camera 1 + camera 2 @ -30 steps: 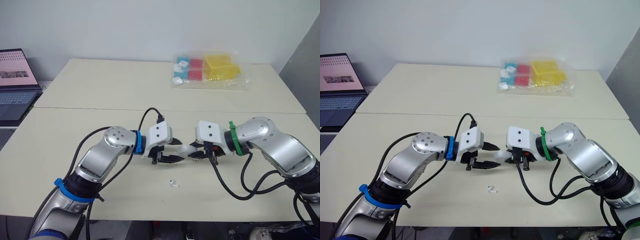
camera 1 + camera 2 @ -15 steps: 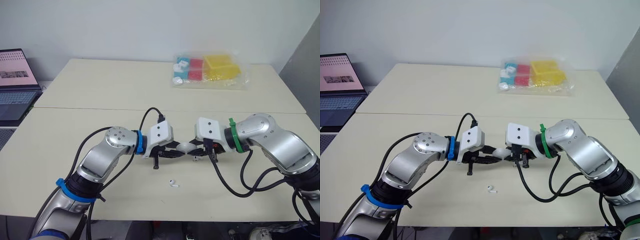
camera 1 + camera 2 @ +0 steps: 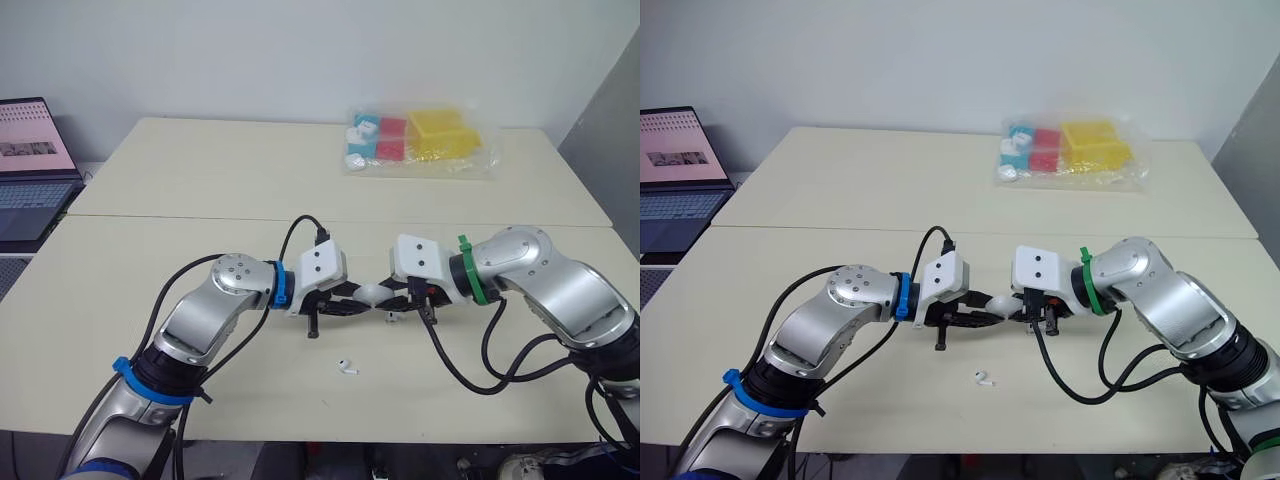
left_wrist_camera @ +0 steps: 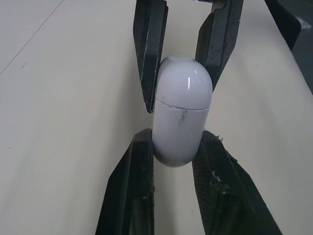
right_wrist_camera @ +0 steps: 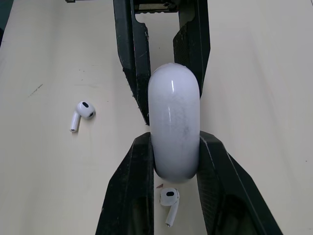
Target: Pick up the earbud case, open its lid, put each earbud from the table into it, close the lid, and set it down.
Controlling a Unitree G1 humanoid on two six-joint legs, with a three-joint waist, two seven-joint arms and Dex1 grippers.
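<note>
In the left eye view, the earbud case (image 3: 372,294) is held just above the table (image 3: 180,200), near its front edge, between the left gripper (image 3: 358,300) and the right gripper (image 3: 388,301). Its long axis runs roughly level, from one gripper to the other. One earbud (image 3: 346,366) lies on the table nearer the front edge.

In the left wrist view, the left gripper's fingers (image 4: 132,186) are pinched on the case's longer body end. The closed lid (image 4: 183,81), marked off by a thin seam, points towards the right gripper, whose fingers touch it on both sides.

In the right wrist view, the right gripper's fingers (image 5: 132,186) are clamped on the case, and a second earbud (image 5: 169,203) lies on the table beneath it.
</note>
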